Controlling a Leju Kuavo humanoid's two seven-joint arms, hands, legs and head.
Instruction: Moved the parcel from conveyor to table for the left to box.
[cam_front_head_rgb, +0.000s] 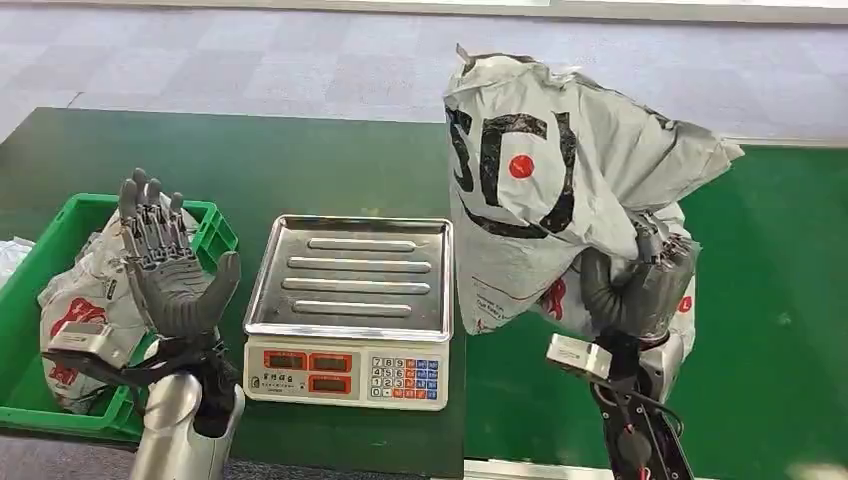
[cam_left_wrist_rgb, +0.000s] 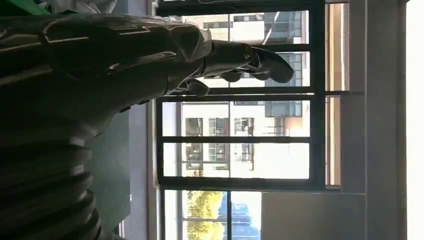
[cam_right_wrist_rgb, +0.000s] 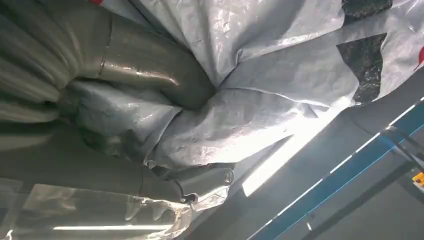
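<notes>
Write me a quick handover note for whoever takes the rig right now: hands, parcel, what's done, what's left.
Right hand: grips the grey parcel, lifted above the green conveyor, beside the scale.
Left hand: raised, fingers spread, holding nothing, in front of the green box, which already holds bagged parcels.
Done: parcel picked up.
Left: set it down on the dark table, release, then the left hand boxes it.

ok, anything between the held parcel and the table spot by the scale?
Nothing visible blocks it. The right hand holds the grey parcel up, right of the scale. The scale's tray is bare. The left hand is raised over the green bin, clear of the path.
</notes>
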